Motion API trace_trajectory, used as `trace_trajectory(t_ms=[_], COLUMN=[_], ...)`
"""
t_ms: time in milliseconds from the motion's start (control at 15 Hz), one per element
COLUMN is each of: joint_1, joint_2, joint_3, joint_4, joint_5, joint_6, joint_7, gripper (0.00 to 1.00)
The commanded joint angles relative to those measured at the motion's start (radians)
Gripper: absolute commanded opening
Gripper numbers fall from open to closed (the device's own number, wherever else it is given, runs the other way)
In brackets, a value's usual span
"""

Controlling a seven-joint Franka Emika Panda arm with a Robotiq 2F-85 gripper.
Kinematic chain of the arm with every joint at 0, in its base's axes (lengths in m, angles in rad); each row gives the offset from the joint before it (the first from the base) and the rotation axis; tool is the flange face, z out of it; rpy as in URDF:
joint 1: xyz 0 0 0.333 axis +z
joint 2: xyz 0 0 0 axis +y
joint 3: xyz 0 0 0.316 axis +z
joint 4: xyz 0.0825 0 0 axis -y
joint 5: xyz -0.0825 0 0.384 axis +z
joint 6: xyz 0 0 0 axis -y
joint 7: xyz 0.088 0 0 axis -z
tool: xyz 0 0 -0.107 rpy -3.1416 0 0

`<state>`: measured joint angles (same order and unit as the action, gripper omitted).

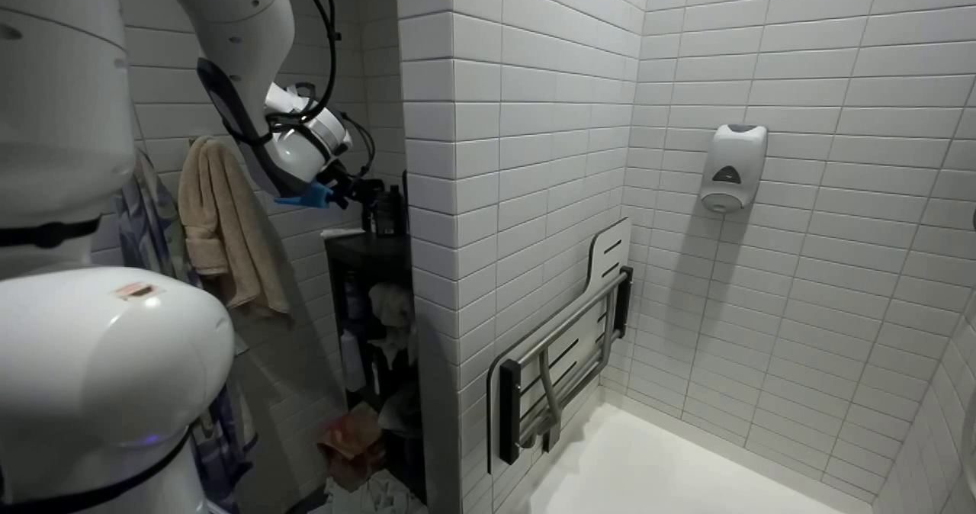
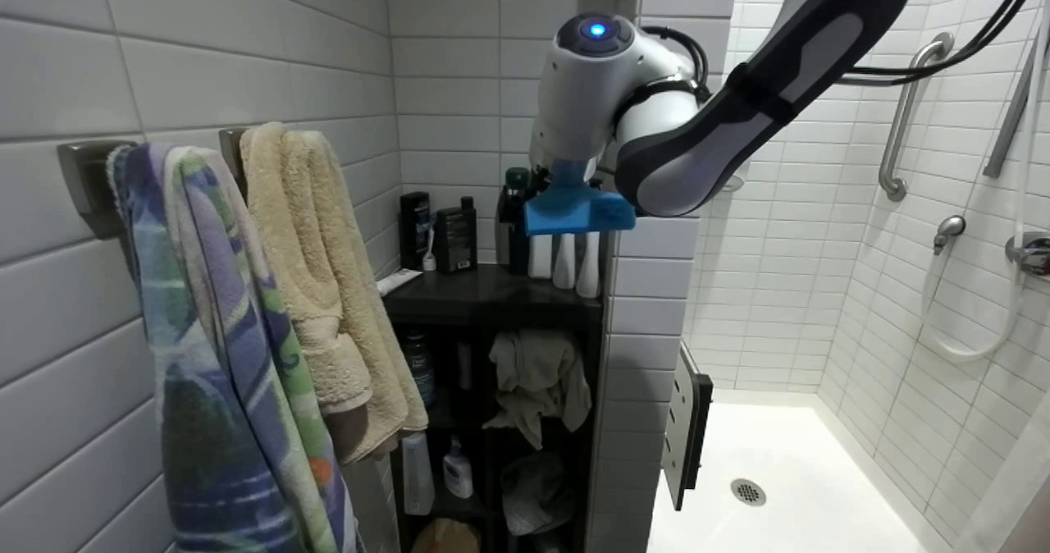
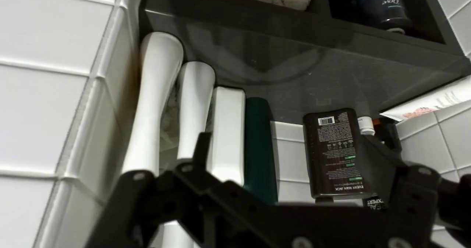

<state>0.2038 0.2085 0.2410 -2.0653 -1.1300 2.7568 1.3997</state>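
The green bottle (image 3: 259, 145) stands upright on top of the dark shelf unit (image 3: 254, 56), and in the wrist view it shows between the fingers of my claw (image 3: 287, 141), which are spread wide and hold nothing; whether I touch any bottle I cannot tell. Just beside it is a flat white bottle (image 3: 228, 130), and one fingertip overlaps the seam between that and a waisted white bottle (image 3: 196, 101). This is my chief worry: drawing the fingers together here could catch the flat one too, or tip both, and a second waisted bottle (image 3: 158, 89) by the tiled pillar (image 3: 44, 93) leaves them little room. Across a gap stands a dark brown bottle (image 3: 333, 156), its edge partly covered by my other finger, so the same squeeze might drag it sideways or topple it. A white tube (image 3: 434, 101) lies beyond, where a hard shove could reach it. In an exterior view the blue bracket (image 2: 578, 211) on my wrist sits close to that pillar, so a careless swing might scrape there; the beige towel (image 2: 320, 290) hangs well apart.
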Motion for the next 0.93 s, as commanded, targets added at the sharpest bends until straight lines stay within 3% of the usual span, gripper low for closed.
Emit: trace_trajectory(t_ms=[0,667,867], joint_1=[-0.001,0.073,0.098], joint_2=[0.0,0.132,0.155], joint_3=[0.0,-0.007,-0.029], joint_4=[0.0,0.144,0.18], joint_5=[0.0,-0.074,-0.16], joint_6=[0.0,-0.081,-0.103], joint_7=[0.0,0.033,0.085], gripper=[1.0,1.0,1.0])
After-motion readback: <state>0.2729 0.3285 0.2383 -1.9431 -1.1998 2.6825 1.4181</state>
